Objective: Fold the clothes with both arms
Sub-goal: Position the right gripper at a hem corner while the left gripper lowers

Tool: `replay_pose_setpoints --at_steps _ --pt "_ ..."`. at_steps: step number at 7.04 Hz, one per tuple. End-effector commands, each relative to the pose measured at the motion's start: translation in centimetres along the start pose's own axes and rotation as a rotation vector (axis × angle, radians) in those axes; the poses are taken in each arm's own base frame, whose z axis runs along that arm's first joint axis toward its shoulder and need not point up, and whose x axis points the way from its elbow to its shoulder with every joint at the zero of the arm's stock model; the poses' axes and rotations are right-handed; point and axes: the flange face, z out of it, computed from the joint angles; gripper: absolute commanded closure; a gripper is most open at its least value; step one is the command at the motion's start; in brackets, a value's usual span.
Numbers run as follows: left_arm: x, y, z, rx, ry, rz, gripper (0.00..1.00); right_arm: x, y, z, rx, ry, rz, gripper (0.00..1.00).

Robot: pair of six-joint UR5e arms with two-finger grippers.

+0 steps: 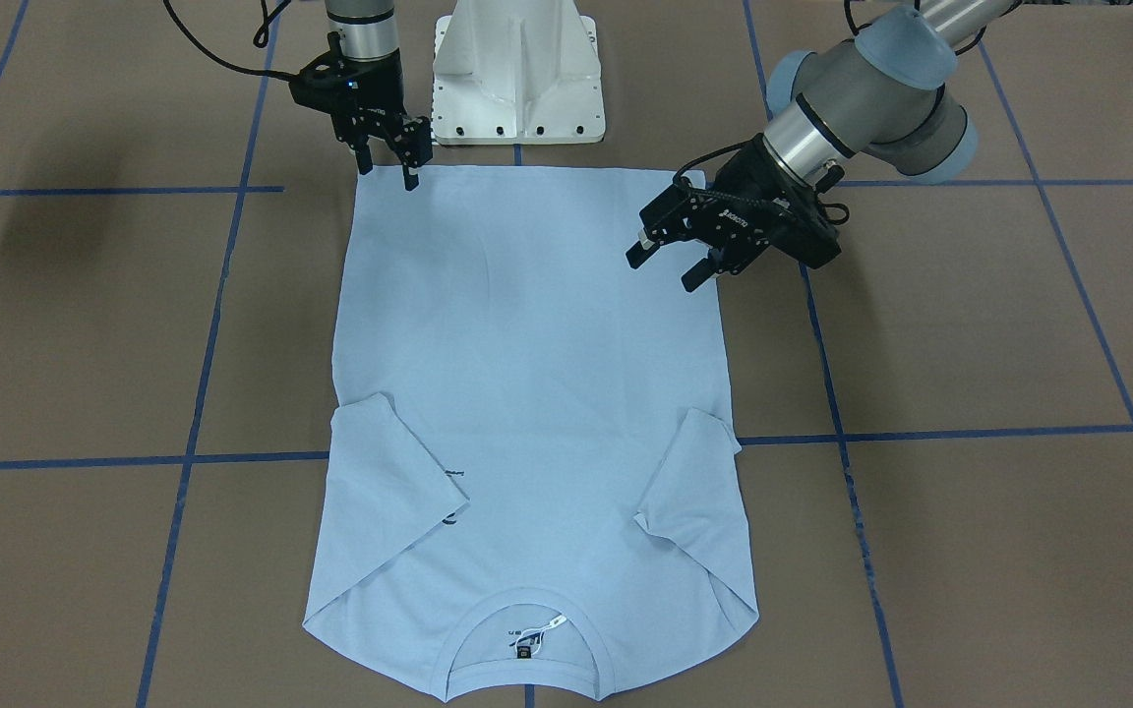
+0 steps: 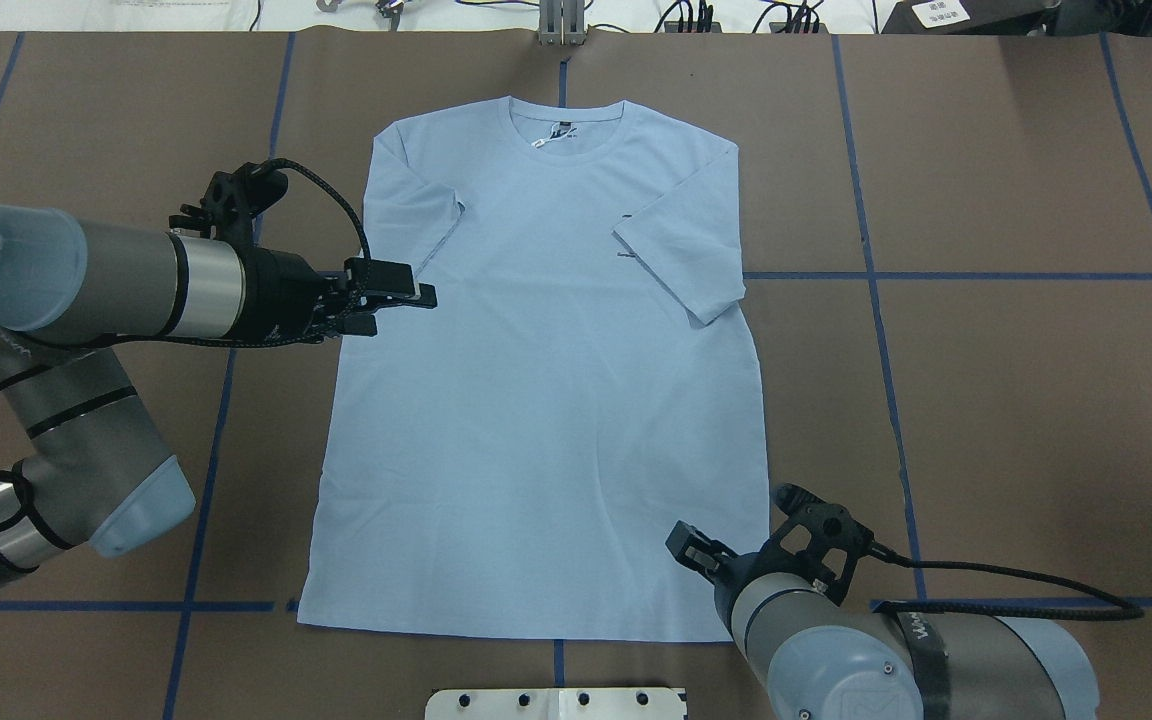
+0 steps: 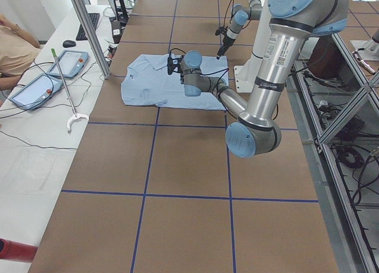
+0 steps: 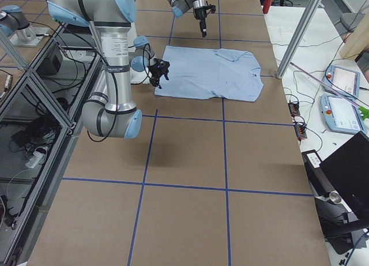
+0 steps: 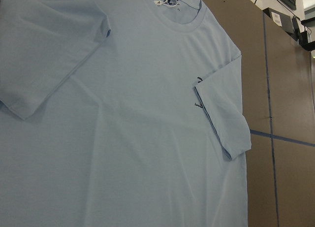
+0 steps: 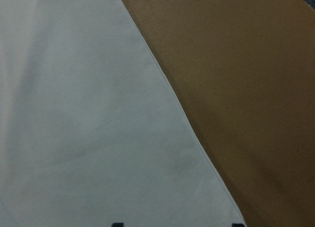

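item: light blue t-shirt (image 1: 527, 374), one piece. it lies flat and face up at the centre of the front-facing view. the hem (image 1: 527, 172) is at the top of the frame, toward the robot, and the collar (image 1: 527, 593) with its neck label (image 1: 525, 649) is at the bottom edge.

both sleeves are turned inward onto the chest, one at the lower left (image 1: 394, 472) and one at the lower right (image 1: 694, 482). the lower-left sleeve covers most of a small dark print. judged purpose: squaring the body into a rectangle so the next fold can carry hem toward collar.

right tool (image 1: 387, 172): upper left of the frame, at the shirt's hem corner. fingers apart and empty. its wrist view shows the cloth's side edge running down to the right-hand tip. whether it touches the cloth cannot be told. judged to be lined up to pinch that corner.

left tool (image 1: 667, 267): upper right of the frame, over the shirt's other side edge, below the hem corner. fingers wide apart, holding nothing. it appears to hover clear of the cloth.

support: brown tabletop (image 1: 970, 324) crossed by blue tape lines (image 1: 921, 433).

beyond: white pedestal base (image 1: 517, 79), top centre, just above the hem.
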Motion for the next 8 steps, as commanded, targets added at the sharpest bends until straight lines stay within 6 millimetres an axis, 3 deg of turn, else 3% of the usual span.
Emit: replay_pose_setpoints --at_steps 1,8 --pt "-0.5 -0.2 0.6 0.023 -0.012 -0.004 0.02 0.9 0.6 0.3 -0.005 0.017 -0.002 0.28" --pt "-1.7 -0.7 1.3 0.042 -0.037 -0.010 0.02 2.1 2.5 0.1 -0.017 0.052 -0.040 0.38"
